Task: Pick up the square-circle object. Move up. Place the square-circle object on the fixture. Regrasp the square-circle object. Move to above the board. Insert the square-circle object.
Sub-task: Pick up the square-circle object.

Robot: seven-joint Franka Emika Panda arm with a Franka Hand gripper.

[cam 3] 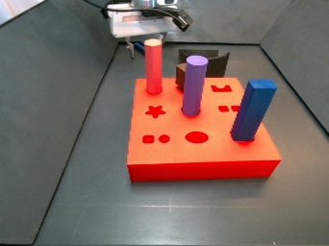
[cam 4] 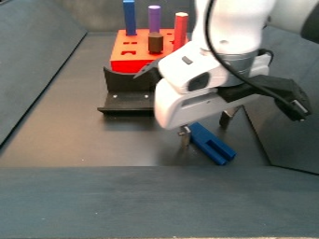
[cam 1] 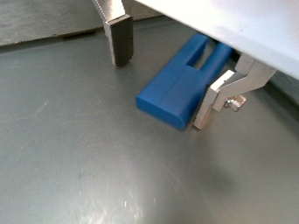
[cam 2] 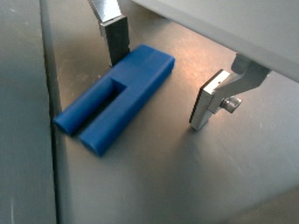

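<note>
The gripper (cam 4: 203,130) is hanging low over the grey floor (cam 1: 82,166), its fingers spread apart and closing on nothing. The square-circle object (cam 2: 114,98) is lying flat on that floor between the two silver plates, in both wrist views, with a gap showing on only one side of it. It is stretching out long and low (a slot is running down part of its upper face), its long axis crossing the line between the fingers about squarely. In a side view the blue piece (cam 4: 210,146) is pointing away from under the gripper. The fixture (cam 4: 127,96) is standing nearby, against the red board (cam 3: 202,140) with its upright pegs.
</note>
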